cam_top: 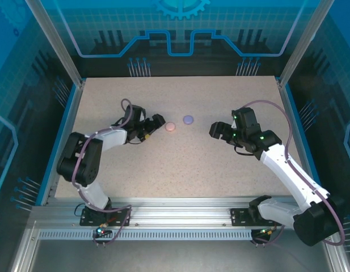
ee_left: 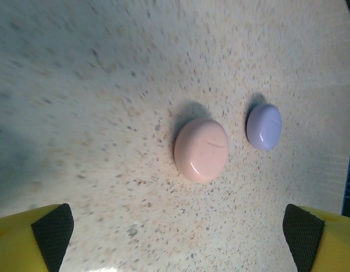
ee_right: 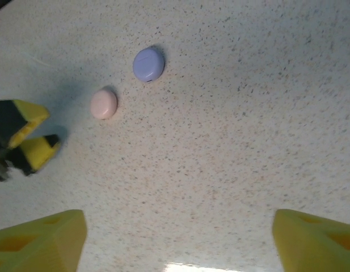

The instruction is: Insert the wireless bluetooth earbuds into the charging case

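Logged two cases on the table (cam_top: 192, 170), both in its far half, about midway between the left and right edges.

Found pink case (cam_top: 170, 127) closed and lying flat on the speckled top. Found purple case (cam_top: 188, 119) closed too, near pink case on its right-edge side and slightly closer to the far edge. Saw a strip of bare table between the two, so not touching. Contents of either case: not visible with the shells shut. No buds made out.

Noted left gripper (cam_top: 156, 120) low over the table on the left-edge side of pink case, pointed at it, near but clear of it. Through the left wrist camera, saw black pads (ee_left: 53, 235) spread wide at the bottom corners, with only bare table between. Recorded jaws as released, gripping nothing. Saw pink case straight ahead of the gap, with purple case to its right in that view.

Noted right gripper (cam_top: 215, 130) on the right-edge side of purple case, aimed toward the cases, farther from them than left gripper from pink case. Through the right wrist camera, saw yellow fingers (ee_right: 44, 243) spread wide over bare table. Recorded as released and empty. Saw both cases ahead, toward the upper left of that view.
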Motion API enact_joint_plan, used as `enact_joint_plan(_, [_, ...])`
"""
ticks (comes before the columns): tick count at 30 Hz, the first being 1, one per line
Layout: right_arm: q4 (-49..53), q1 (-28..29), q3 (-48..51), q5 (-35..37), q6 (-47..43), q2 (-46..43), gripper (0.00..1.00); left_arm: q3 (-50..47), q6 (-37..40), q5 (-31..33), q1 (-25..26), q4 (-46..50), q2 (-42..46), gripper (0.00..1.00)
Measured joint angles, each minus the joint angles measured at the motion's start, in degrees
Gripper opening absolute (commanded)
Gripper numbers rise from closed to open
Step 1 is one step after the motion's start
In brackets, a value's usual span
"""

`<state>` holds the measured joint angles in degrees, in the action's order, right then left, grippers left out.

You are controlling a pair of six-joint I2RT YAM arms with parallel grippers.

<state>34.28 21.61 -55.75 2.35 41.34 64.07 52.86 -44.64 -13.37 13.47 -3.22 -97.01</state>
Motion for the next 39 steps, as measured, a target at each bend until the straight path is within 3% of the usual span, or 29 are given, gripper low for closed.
enact_joint_plan(5, [2.14, -0.28, -1.42, 4.24, -2.4, 0.0, 1.0, 0.0, 5.05, 6.03, -1.53, 6.47, 11.21, 0.99])
enact_joint_plan(9, [3.28, -0.31, -2.67, 11.61, -5.05, 0.04, 1.0, -1.07, 10.97, 12.24, -1.53, 6.8, 19.3, 0.99])
enact_joint_plan(14, [0.09, -0.72, -0.87, 24.9, -9.18, -0.13, 1.0, -13.11, 23.52, 21.51, -1.53, -3.34, 31.32, 0.99])
enact_joint_plan(18, [-5.86, -2.51, 4.66, 31.39, -14.99, 0.17, 1.0, -22.27, 33.66, 27.45, -1.95, -10.38, 36.61, 0.99])
enact_joint_plan(27, [-21.84, -10.03, 15.47, 32.57, -22.8, 2.47, 1.0, -27.71, 48.04, 29.62, -4.5, -22.6, 31.23, 0.99])
enact_joint_plan(32, [-33.07, -13.84, 21.53, 30.73, -28.59, 2.51, 1.0, -33.42, 49.16, 29.57, -4.87, -31.08, 24.87, 0.99])
enact_joint_plan(39, [-53.24, -16.79, 29.35, 22.73, -32.26, 7.13, 1.0, -35.15, 49.72, 25.66, -5.31, -42.75, 16.94, 0.99])
